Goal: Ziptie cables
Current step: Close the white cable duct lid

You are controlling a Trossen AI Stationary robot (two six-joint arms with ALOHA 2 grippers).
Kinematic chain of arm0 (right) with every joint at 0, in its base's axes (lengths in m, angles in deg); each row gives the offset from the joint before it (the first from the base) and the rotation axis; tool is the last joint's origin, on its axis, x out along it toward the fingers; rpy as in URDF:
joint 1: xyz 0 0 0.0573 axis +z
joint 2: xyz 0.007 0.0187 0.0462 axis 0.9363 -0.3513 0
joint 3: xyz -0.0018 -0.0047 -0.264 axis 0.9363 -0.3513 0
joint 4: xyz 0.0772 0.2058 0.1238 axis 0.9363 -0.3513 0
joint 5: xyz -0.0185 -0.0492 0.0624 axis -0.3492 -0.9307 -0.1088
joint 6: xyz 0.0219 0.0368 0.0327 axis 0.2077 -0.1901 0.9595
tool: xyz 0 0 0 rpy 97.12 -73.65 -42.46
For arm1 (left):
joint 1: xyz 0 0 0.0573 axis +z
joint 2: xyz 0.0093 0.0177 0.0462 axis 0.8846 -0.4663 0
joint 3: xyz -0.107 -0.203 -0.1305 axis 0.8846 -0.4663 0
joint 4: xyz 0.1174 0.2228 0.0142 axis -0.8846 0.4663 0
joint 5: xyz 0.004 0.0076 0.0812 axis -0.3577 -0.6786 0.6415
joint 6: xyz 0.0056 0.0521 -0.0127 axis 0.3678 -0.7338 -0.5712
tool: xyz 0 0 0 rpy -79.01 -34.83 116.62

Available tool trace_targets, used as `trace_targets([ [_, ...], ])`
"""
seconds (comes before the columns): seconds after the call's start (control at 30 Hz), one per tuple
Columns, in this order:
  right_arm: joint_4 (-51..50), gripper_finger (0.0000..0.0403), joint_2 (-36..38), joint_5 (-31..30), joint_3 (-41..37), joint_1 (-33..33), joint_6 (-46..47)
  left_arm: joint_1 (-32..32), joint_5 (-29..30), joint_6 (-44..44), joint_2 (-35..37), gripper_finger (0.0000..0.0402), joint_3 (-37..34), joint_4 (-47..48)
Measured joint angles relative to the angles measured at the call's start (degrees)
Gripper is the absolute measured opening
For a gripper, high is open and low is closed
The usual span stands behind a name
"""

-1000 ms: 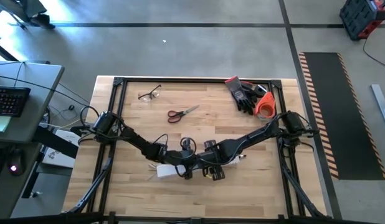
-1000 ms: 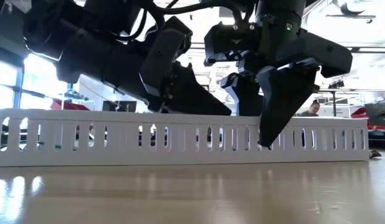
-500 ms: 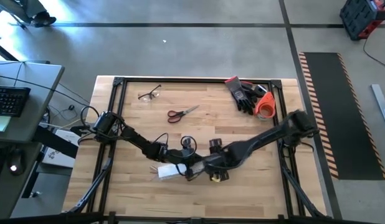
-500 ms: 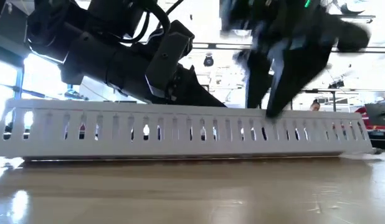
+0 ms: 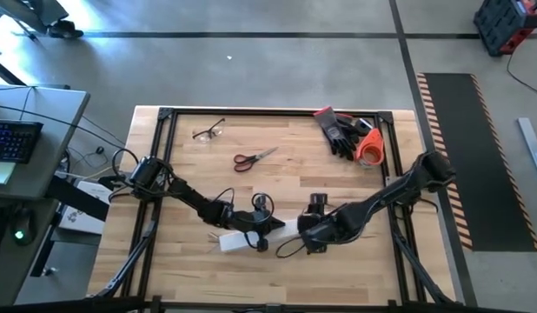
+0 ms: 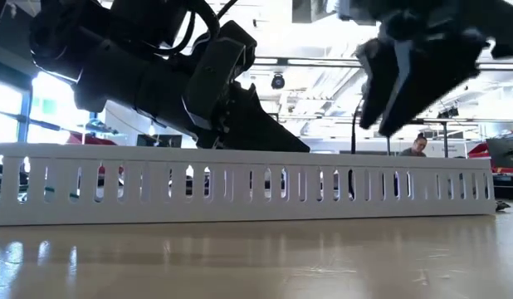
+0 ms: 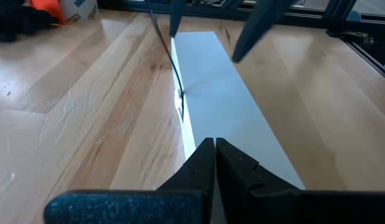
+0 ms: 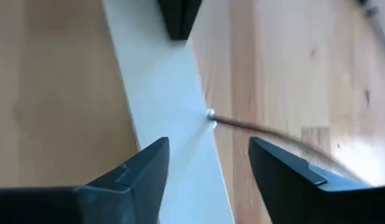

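The right gripper (image 8: pixel 208 168), jaws apart and empty, hangs above one white duct (image 6: pixel 240 184), where the left gripper (image 7: pixel 214 149) rests pinched shut, while one thin dark cable (image 8: pixel 267 132) runs from the duct's edge across the wooden table (image 5: pixel 277 187).

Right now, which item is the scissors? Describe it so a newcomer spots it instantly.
Start at the light wooden table with its black frame and look to the far half, away from both arms. The red-handled scissors lie flat near the middle, between the clear safety glasses and the black gloves. Only they pair red loops with thin metal blades.
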Motion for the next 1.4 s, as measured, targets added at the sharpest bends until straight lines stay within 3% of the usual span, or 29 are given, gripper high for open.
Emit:
trace_targets([
  [0.13, 12.61, 0.0171, 5.97, -1.94, -7.71, 0.07, 5.40, -0.04, 0.01, -0.01, 0.00, 0.0000, 0.00, -0.02],
  [0.33, 27.42, 0.0087, 9.26, -5.92, -18.15, 0.13, 11.24, -0.09, 0.09, -0.83, 0.00, 0.0000, 0.00, -0.27],
  [0.53, 37.98, 0.0008, 6.63, -4.50, -27.07, 0.15, 16.91, -0.27, 0.13, -1.19, 0.00, 0.0000, -0.11, -0.45],
  [0.7, 37.31, 0.0014, 7.35, -7.65, -27.26, 0.74, 18.09, -0.19, -0.80, -2.72, 1.18, 0.0000, -0.14, 0.71],
  [0.83, 30.18, 0.0016, 10.28, -13.41, -23.46, 1.69, 16.10, -0.25, -0.79, -7.77, 6.27, 0.0000, -0.55, 5.68],
  [0.97, 18.41, 0.0016, 12.49, -19.08, -20.85, 1.79, 22.76, -0.10, -0.18, -12.88, 14.21, 0.0000, -0.76, 13.51],
  [1.07, 16.37, 0.0016, 12.83, -19.44, -21.14, 1.42, 27.41, -0.49, -0.63, -13.47, 20.40, 0.0000, -0.46, 18.13],
  [1.17, 19.69, 0.0016, 11.44, -17.27, -23.37, 0.63, 28.67, -2.51, -5.45, -12.47, 23.58, 0.0000, -0.56, 24.64],
  [1.3, 24.21, 0.0016, 8.80, -13.68, -26.55, -0.33, 29.86, -7.54, -14.44, -7.07, 23.88, 0.0000, -0.36, 29.92],
  [1.4, 25.23, 0.0016, 7.32, -14.64, -28.03, -0.65, 33.74, -12.08, -15.94, -1.06, 20.91, 0.0000, -0.46, 36.73],
])
